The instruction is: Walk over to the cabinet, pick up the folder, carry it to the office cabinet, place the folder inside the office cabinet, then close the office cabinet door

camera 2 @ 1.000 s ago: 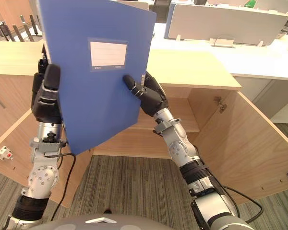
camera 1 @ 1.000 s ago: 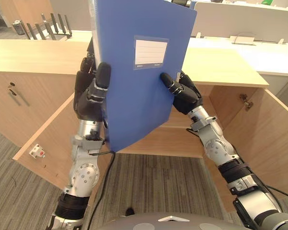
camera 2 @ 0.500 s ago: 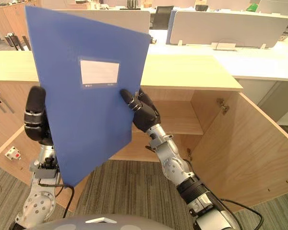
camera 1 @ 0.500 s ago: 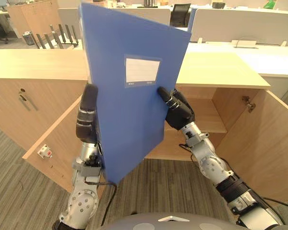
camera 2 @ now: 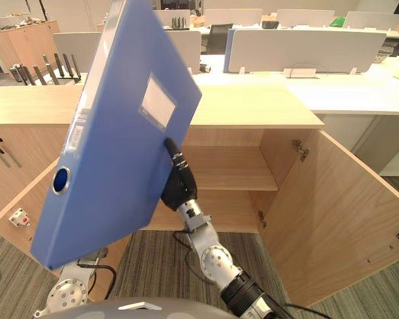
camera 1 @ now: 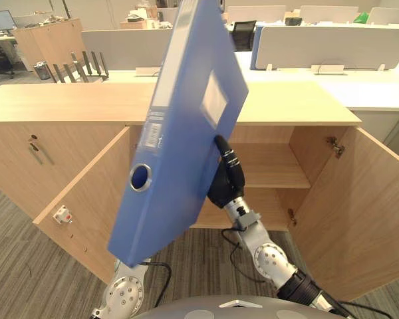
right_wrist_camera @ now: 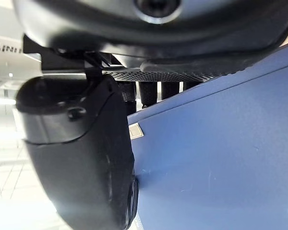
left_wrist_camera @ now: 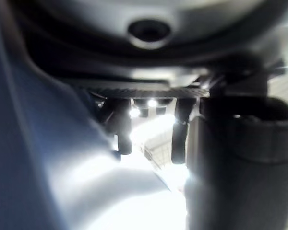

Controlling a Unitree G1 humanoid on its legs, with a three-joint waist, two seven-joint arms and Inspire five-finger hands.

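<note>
A blue folder (camera 1: 179, 153) hangs tilted in the air before the open office cabinet (camera 1: 272, 169), its spine with a round ring hole turned toward me. My right hand (camera 1: 225, 179) is shut on the folder's lower cover edge; in the right wrist view its thumb (right_wrist_camera: 81, 158) lies on the blue cover (right_wrist_camera: 221, 153) with the fingers behind it. The folder hides my left hand from the eye views. In the left wrist view the left hand (left_wrist_camera: 240, 158) has its fingers stretched out and its thumb apart, with the blue folder (left_wrist_camera: 38, 158) beside it.
The cabinet's left door (camera 1: 93, 199) and right door (camera 1: 359, 212) both stand wide open, and a wooden shelf crosses the inside. A small red-and-white tag (camera 1: 62, 214) sits on the left door. A shut door with a handle (camera 1: 36, 149) is further left. White desks stand behind.
The folder has swung from facing me flat to spine-on and tilted. My left hand has left its front edge and straightened its fingers. The right hand stays closed on it.
</note>
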